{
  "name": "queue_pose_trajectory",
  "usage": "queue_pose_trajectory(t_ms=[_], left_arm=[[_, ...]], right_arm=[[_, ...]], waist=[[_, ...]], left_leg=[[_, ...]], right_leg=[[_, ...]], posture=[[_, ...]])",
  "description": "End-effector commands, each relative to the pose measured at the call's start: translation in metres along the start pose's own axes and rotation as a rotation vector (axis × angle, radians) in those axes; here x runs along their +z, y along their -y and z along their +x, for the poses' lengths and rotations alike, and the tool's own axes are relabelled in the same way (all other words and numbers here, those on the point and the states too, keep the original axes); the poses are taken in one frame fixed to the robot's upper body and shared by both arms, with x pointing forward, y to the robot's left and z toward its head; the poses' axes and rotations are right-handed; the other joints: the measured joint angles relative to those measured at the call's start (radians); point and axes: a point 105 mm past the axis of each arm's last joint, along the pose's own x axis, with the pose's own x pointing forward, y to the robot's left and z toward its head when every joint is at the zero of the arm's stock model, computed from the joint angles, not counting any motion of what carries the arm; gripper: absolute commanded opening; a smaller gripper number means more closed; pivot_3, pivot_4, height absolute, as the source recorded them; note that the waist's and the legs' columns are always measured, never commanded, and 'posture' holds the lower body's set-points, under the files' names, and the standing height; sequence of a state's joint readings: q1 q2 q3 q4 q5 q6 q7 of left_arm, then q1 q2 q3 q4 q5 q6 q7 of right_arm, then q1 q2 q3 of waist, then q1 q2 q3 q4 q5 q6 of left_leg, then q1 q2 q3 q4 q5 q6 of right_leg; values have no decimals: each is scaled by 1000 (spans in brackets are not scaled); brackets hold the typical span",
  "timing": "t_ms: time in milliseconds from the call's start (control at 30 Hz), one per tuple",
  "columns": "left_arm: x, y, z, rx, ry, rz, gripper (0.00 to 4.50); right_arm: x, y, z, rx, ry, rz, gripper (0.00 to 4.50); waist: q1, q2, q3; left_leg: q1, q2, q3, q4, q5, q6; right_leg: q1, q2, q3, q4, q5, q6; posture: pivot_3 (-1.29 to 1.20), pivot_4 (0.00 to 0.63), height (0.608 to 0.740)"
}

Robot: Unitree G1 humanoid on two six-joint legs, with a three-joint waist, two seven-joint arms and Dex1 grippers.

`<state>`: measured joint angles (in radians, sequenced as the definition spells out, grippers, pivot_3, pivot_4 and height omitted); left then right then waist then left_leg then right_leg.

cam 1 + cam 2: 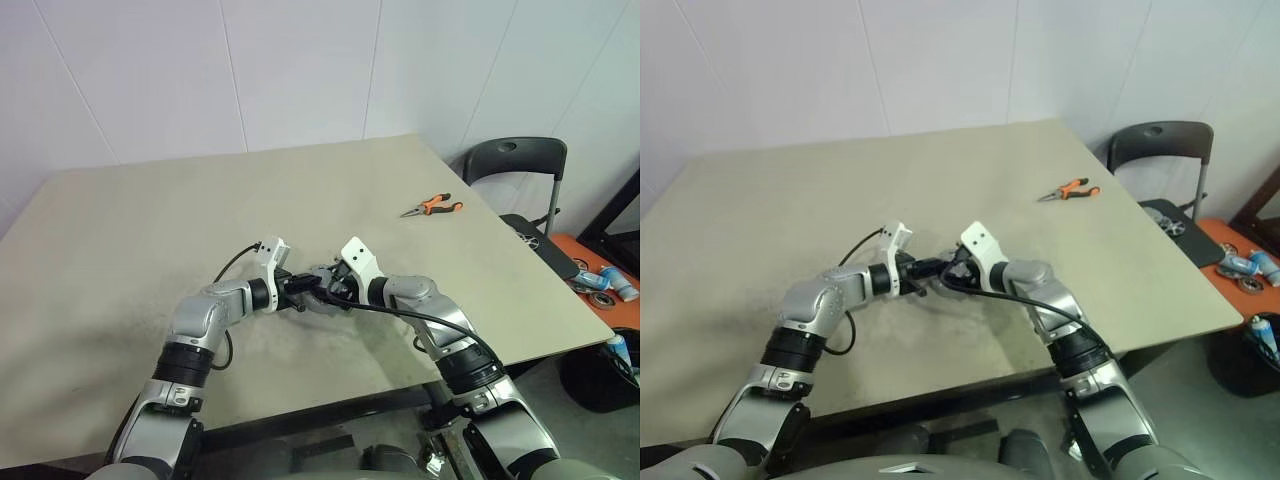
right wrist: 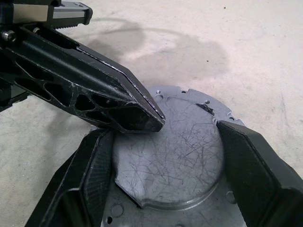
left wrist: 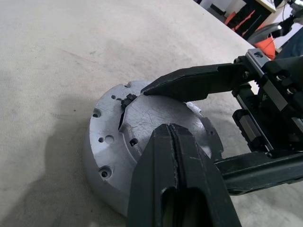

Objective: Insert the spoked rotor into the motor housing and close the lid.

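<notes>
The table [image 1: 130, 230] carries the orange pliers [image 1: 433, 206] far right; near the front edge lies the lid [image 3: 156, 123], apparently seated on the motor housing [image 3: 97, 170]; the right gripper [image 2: 165, 156] straddles its raised centre, jaws wide; the left gripper [image 3: 174, 142], clenched empty, presses on top; closing seems underway; next the right gripper should let go.

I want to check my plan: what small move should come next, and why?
Probably open the right end effector to let go of the raised disc, while the left stays still. The left one's tip meets the raised disc, the right end effector's fingers straddle that disc, and the lid sits on the table.
</notes>
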<state>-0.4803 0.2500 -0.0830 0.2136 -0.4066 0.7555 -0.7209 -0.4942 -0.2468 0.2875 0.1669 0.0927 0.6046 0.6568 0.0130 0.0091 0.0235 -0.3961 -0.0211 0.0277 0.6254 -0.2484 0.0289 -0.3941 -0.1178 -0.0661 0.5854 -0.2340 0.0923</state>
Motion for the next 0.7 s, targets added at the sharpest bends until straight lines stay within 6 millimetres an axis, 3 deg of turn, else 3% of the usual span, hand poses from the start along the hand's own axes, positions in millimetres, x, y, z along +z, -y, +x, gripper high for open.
queue_pose_trajectory(t_ms=[33, 67, 200, 300, 467, 700], left_arm=[[-18, -5, 0, 25, -77, -8, 32], [-18, -6, 0, 26, -78, -8, 32], [-19, -5, 1, 24, -79, -9, 0], [-21, -4, 1, 22, -82, -10, 0], [-20, -3, 2, 16, -77, -17, 0], [-20, -2, 2, 13, -81, -19, 0]], right_arm=[[-49, 1, -4, 1, -165, 101, 3039], [-46, -1, -5, 16, -147, 96, 3039], [-40, -15, -7, 97, -130, 159, 4354], [-26, -26, -11, 174, -82, 216, 4354], [-11, -24, -26, 219, -36, 185, 4354], [24, 24, -50, 84, 84, 123, 4354]], waist=[[0, 0, 0], [1, 0, 0], [1, -1, 0], [3, -1, 0], [2, -1, 0], [3, -1, 2]], left_leg=[[0, 0, 0, 0, 0, 0], [0, 0, 0, 0, 0, 0], [0, 0, 0, -2, 0, 0], [-1, 0, 0, -4, 0, 0], [-4, 0, 0, -5, -3, 0], [-11, -1, 0, -2, -3, 0]], right_leg=[[0, 0, 0, 0, 0, 0], [0, 0, 0, 0, 0, 0], [0, 0, 0, -4, 0, 0], [0, 0, 0, -5, 2, -3], [-5, 0, -1, -6, 1, -2], [-12, 0, -1, -4, 1, -3]], posture=[[0, 0, 740], [0, 0, 740], [0, 0, 740], [0, 0, 740], [0, 0, 740], [0, 0, 740]])
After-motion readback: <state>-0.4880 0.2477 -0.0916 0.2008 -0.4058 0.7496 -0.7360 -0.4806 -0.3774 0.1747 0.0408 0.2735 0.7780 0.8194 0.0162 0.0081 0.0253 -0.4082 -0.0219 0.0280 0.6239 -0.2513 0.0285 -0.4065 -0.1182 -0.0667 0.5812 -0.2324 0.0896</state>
